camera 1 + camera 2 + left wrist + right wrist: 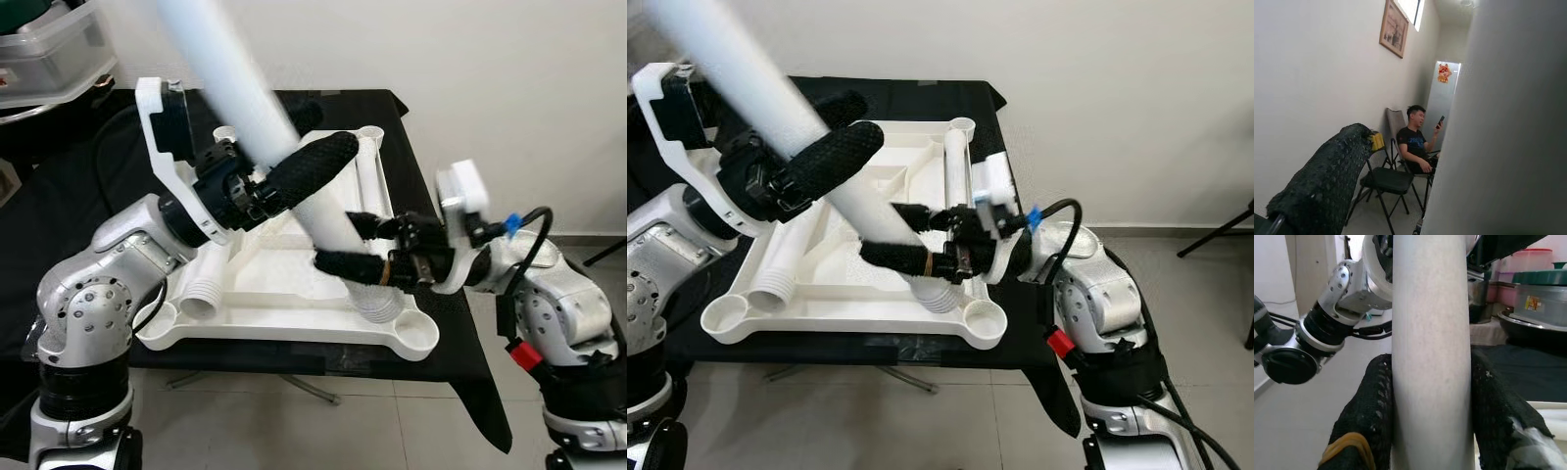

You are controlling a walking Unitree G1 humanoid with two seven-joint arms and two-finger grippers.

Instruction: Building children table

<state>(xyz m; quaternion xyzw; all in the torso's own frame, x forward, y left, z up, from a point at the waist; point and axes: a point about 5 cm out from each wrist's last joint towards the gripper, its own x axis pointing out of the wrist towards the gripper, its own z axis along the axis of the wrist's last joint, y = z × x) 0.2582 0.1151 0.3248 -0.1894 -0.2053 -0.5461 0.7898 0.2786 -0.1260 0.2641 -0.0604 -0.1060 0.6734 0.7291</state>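
Your white table leg (257, 117) stands tilted over the upturned white tabletop (294, 308), its threaded lower end at the tabletop's near right corner socket. Your right gripper (358, 245) is clamped around the leg just above that end. Your left gripper (304, 171) is around it higher up, fingers open

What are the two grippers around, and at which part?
Both are around one white table leg: the right gripper closed near its ribbed lower end, the left gripper open around its middle.
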